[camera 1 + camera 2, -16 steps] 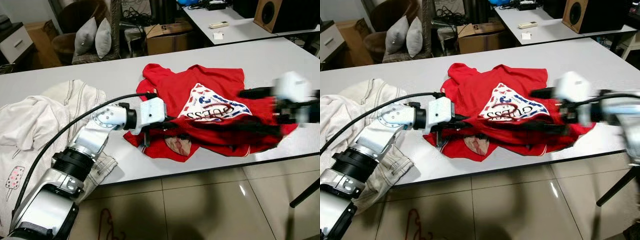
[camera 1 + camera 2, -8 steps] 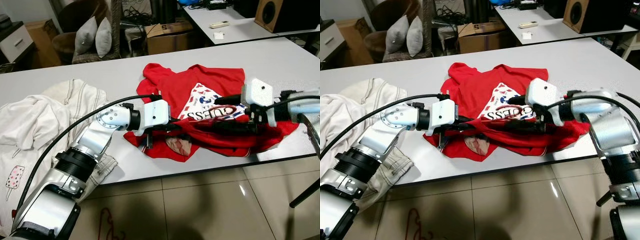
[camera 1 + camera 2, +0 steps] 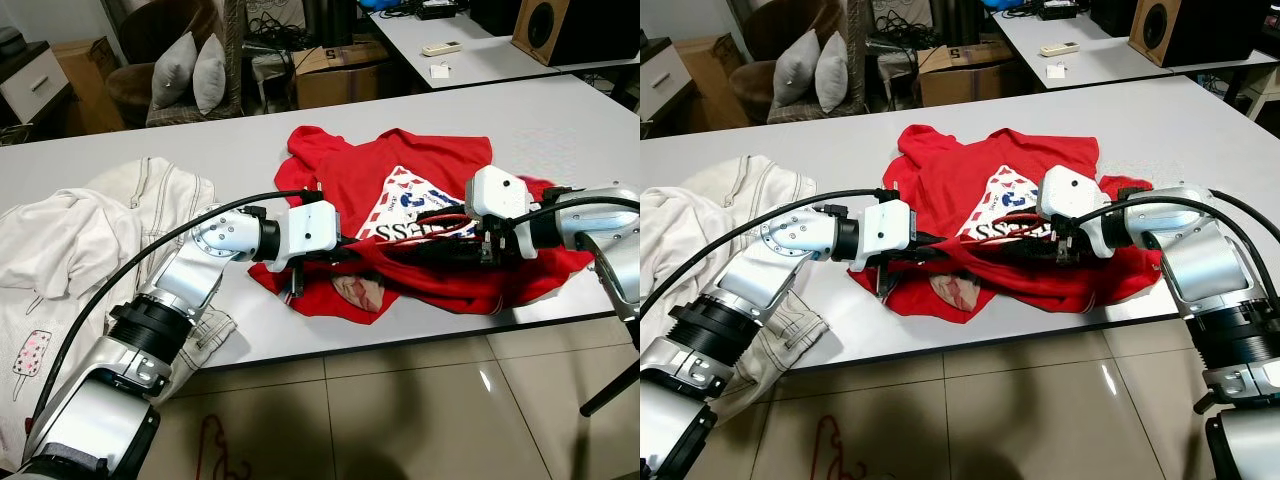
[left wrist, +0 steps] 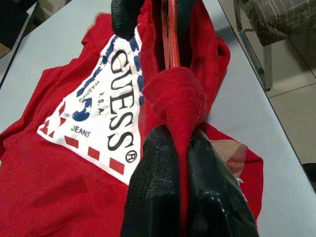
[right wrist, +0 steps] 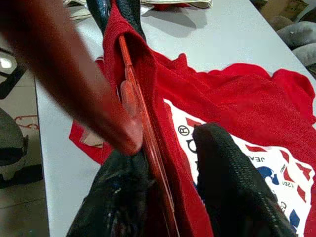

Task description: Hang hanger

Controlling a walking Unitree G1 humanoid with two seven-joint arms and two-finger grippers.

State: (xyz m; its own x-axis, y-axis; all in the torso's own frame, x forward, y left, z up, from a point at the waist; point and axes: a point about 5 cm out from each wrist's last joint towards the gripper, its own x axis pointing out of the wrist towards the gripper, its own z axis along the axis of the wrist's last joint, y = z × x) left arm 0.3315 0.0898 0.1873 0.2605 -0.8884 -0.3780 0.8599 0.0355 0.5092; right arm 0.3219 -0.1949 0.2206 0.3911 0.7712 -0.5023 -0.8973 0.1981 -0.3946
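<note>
- One red T-shirt point(image 3: 400, 190) with a white triangular "GUESS" print lies on the white table point(image 3: 560, 120); one cream garment point(image 3: 80, 230) lies at the robot's left.
- One red hanger point(image 5: 143, 128), thin and flat, sits inside the shirt's folded edge.
- Left gripper point(image 4: 185, 148) is pinched tight on a fold of the shirt.
- Right gripper point(image 5: 170, 163) is parted narrowly astride the hanger bar and cloth.
</note>
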